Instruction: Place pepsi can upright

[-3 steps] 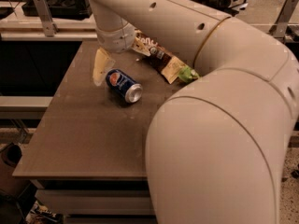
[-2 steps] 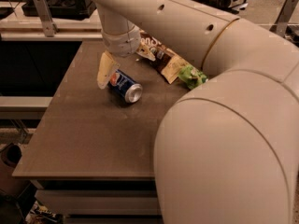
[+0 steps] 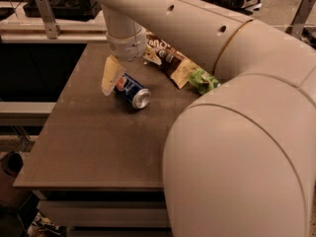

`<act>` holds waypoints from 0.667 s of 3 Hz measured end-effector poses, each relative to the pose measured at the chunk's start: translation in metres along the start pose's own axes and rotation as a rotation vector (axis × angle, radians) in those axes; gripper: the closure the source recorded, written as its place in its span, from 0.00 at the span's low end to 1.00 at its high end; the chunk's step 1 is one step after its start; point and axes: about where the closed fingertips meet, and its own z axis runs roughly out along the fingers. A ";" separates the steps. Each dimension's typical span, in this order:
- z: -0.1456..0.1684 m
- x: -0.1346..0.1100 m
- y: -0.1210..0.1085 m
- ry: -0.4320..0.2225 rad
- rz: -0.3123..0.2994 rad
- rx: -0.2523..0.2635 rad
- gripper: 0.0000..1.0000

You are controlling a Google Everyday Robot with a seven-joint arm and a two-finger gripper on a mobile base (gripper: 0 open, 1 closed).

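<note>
Item: small blue aluminium pepsi can point(image 3: 132, 91). Lies on side, far-left part of dark brown bench point(image 3: 98, 147), silver end toward near-right corner; not yet upright.
Item: cream hand point(image 3: 113, 80). Lowered at can's far-left end, likely for your grasp. Spread: fully open.

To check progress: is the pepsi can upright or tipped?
Tipped: the pepsi can lies on its side on the table, silver end facing sideways. The gripper hangs close beside it.
</note>
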 end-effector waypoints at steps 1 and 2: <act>0.000 -0.003 0.005 -0.012 -0.048 -0.009 0.00; 0.004 -0.002 0.009 -0.012 -0.068 -0.021 0.00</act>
